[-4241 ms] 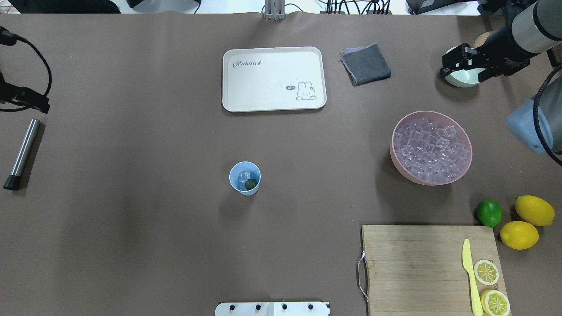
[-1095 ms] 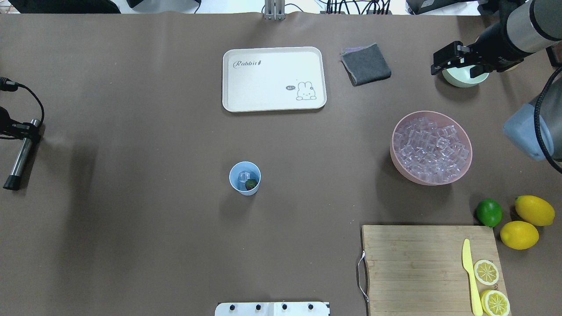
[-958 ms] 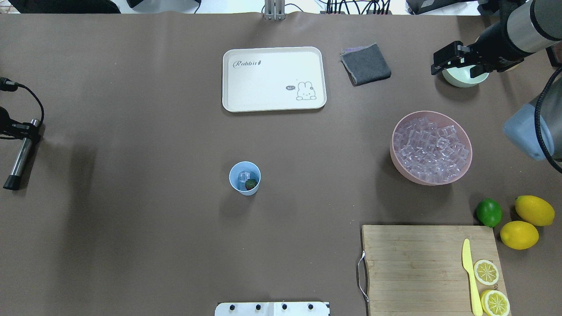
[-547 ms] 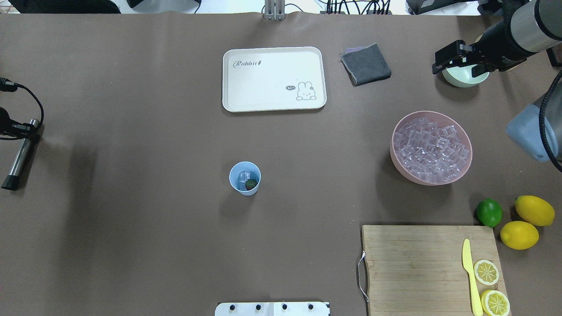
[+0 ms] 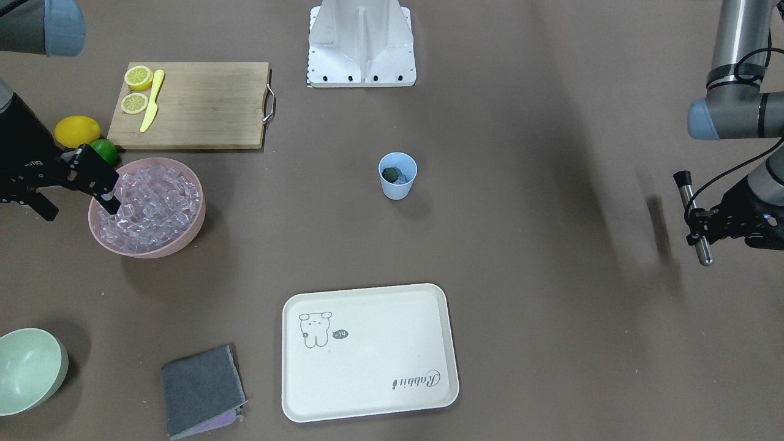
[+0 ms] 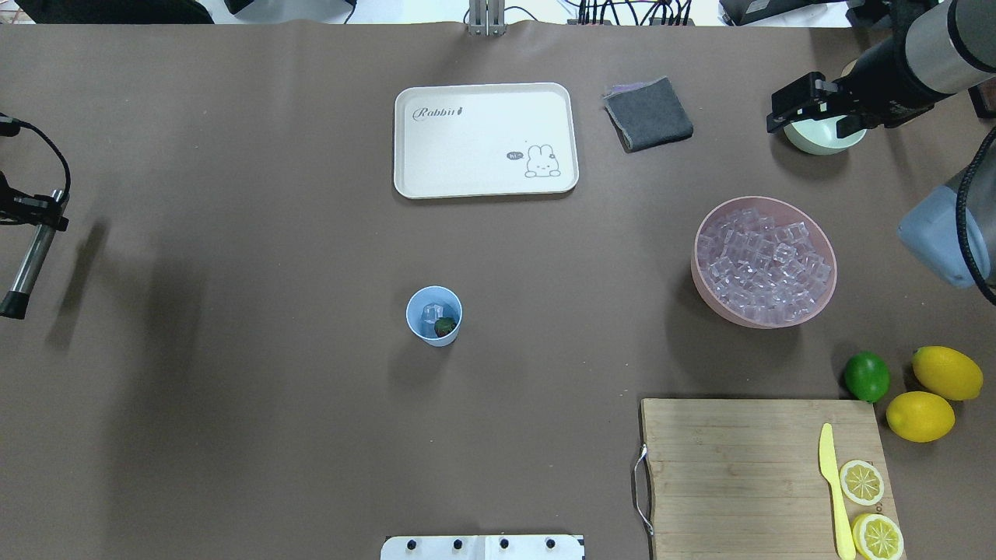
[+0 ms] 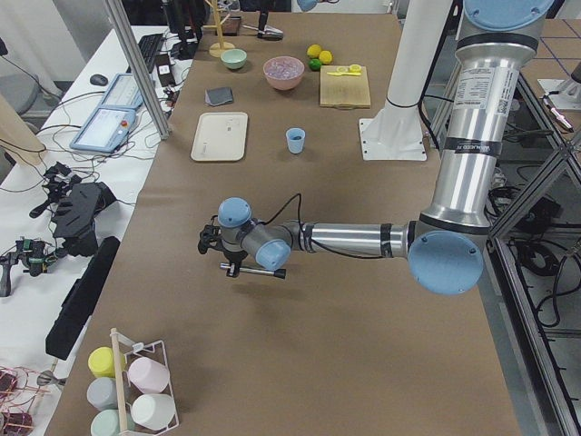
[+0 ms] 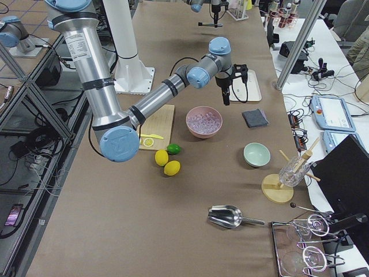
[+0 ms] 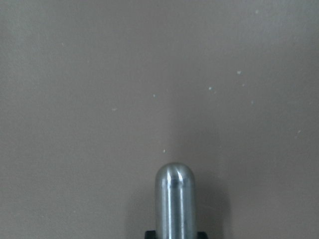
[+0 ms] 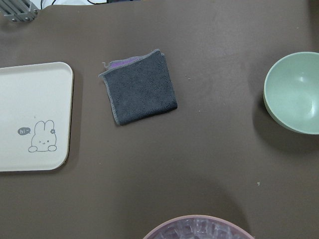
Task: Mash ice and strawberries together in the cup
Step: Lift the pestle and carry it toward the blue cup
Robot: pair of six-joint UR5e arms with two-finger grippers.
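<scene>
Lifted off the table since four seconds back: steel muddler point(image 5: 691, 211), then lying flat at the robot's far left, now held clear with its shadow parted from it. Clamped near the bare rounded end by left gripper point(image 5: 700, 231), fingers pinched tight on the shaft, black-capped end pointing back toward the robot.

Nearest the robot, on its right: wooden cutting board point(image 6: 739, 467) with yellow knife point(image 6: 834, 490) and two lemon halves. Just beyond: lime point(image 6: 867, 376) and two whole lemons. Mid-table, upright and alone: cup point(image 5: 397, 188), with one cube of ice point(image 6: 429, 313) and the strawberry point(image 6: 445, 327) side by side inside, well apart from the muddler. Farther out on the right: pink bowl point(image 6: 747, 319), heaped with more cubes. Farthest: cream tray point(image 6: 482, 140), folded grey cloth point(image 6: 648, 113), pale-green bowl point(image 6: 817, 144). Short of that bowl, near the pink one's far rim: right gripper point(image 6: 811, 117), fingers spread, holding nothing, a touch farther out than four seconds back.

Step in hand, by the look of it: fetching the tool. Mashing not yet begun.

Next, probably: carry the muddler across to the cup, tip it upright with the black end down, centre it over the rim, then press straight down. Worth minding: a light, unheld cup, likely to tip or skid under an off-centre push, and a slick cube, likely to slip aside.
</scene>
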